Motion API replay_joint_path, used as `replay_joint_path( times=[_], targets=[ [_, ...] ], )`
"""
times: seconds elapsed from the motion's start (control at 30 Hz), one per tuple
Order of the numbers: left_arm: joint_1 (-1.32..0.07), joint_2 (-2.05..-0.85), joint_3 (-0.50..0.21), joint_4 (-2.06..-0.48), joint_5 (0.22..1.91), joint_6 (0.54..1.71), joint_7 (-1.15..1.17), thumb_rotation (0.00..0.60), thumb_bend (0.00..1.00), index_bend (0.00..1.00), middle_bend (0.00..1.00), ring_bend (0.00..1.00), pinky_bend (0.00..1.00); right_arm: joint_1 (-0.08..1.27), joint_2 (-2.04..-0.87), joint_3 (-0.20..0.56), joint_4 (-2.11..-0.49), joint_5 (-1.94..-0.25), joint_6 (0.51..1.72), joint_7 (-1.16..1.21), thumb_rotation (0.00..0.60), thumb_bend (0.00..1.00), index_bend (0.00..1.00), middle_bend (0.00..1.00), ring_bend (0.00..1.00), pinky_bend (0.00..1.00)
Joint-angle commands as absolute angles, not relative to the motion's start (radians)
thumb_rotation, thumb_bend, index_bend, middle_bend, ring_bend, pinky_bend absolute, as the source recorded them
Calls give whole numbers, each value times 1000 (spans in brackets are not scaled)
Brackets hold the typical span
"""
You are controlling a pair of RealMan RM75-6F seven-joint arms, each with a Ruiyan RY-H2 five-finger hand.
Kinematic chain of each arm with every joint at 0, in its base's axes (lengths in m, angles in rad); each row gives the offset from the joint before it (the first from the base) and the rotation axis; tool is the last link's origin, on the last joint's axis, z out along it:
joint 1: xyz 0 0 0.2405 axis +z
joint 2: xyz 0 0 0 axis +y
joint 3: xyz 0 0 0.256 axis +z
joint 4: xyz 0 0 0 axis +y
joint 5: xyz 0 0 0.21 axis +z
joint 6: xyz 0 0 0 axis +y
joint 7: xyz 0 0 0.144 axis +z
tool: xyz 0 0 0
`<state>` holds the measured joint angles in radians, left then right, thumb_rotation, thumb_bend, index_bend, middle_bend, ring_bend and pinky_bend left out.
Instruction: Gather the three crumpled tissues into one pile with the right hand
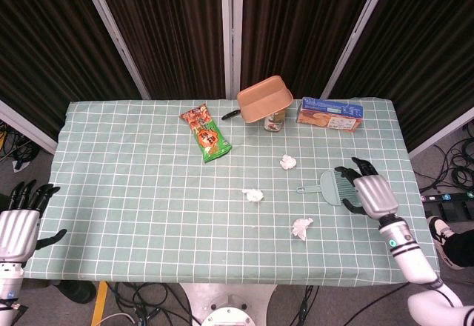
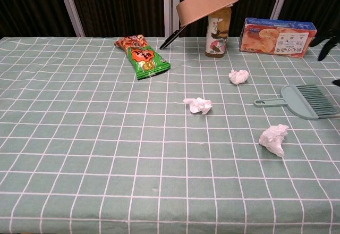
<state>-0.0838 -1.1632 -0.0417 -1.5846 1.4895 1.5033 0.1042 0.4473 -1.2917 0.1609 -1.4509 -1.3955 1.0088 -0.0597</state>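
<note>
Right hand (image 1: 367, 194): over the table's right side, beside the green brush (image 1: 338, 187); fingers apart, holding nothing
Left hand (image 1: 18, 226): off the table's left edge; fingers spread, empty
Tissues: far one (image 1: 288, 162), middle one (image 1: 253, 194), near one (image 1: 301, 227); all apart on the checked cloth (image 1: 133, 193)

a green cloth table cover (image 1: 133, 193) with white check lines is seen; three crumpled paper tissues (image 2: 198, 105) are white.
</note>
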Motion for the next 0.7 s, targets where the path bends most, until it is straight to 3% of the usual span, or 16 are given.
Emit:
replay_joint_path(
  times=[0.03, 0.2, 0.37, 0.7],
  targets=[
    [-83, -1162, -42, -1587, 1488, 1502, 106, 600, 70, 187, 153, 47, 45, 524, -1405, 183, -1340, -1335, 923, -116, 600, 80, 252, 347, 44, 104],
    [-84, -1161, -42, -1588, 1482, 1494, 105, 600, 70, 187, 152, 47, 46, 578, -1519, 184, -1206, -1296, 867, -133, 600, 114, 336, 370, 45, 104],
    [-88, -1161, -43, -1584, 1475, 1483, 99, 600, 71, 187, 149, 47, 46, 608, -1588, 170, -1116, -1298, 849, -133, 600, 172, 349, 376, 45, 104],
    [-92, -1163, -41, -1578, 1470, 1469, 88, 600, 71, 187, 146, 47, 46, 628, -1652, 142, -1037, -1319, 868, -159, 600, 215, 392, 430, 73, 104]
  ],
)
